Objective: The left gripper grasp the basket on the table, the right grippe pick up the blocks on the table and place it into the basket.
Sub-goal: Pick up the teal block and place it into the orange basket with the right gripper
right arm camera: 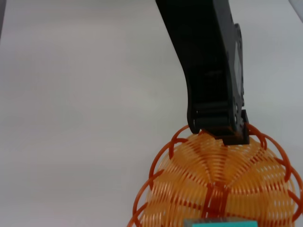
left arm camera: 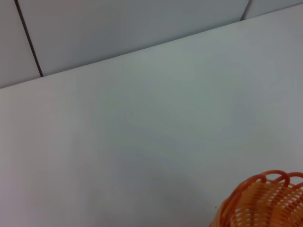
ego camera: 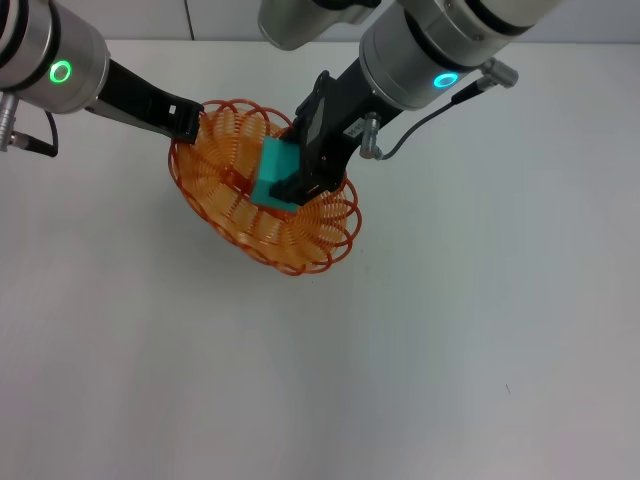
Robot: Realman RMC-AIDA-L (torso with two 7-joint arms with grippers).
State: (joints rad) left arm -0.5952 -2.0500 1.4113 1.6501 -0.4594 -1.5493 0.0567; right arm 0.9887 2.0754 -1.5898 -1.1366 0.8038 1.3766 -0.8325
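Left gripper (ego camera: 188, 122) has its jaws clamped on the far-left rim of the basket (ego camera: 225, 200), which looks tipped above the white bench (ego camera: 450, 340). Right gripper (ego camera: 300, 175) hangs over the basket's middle, jaws closed on the teal block (ego camera: 272, 175), which sits just above the orange wire floor.

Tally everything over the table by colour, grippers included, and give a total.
Orange: 1, the basket, gripped at its rim.
Teal-green: 1, the cube, held over the basket.
Black: 2, the left gripper and the right gripper.
Total: 4.
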